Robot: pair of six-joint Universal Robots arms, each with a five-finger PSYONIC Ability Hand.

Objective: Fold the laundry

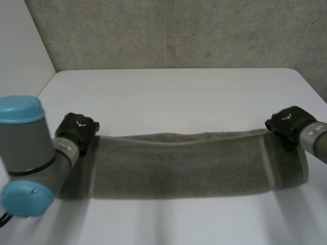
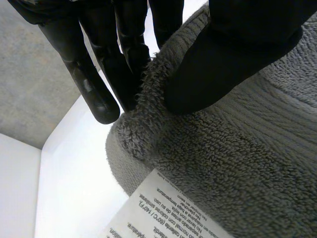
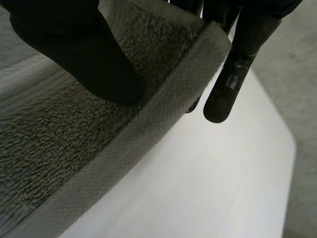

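Observation:
A grey towel is held stretched above the white table as a long folded band. My left hand is at its far left corner. In the left wrist view the thumb presses the towel against the fingers, pinching the edge; a white care label hangs from the cloth. My right hand is at the far right corner. There the thumb lies on the towel and pinches its hemmed edge against the fingers.
A grey concrete wall rises behind the table's far edge. White table surface stretches behind the towel and along the near edge in front of it. My left arm's elbow stands at the near left.

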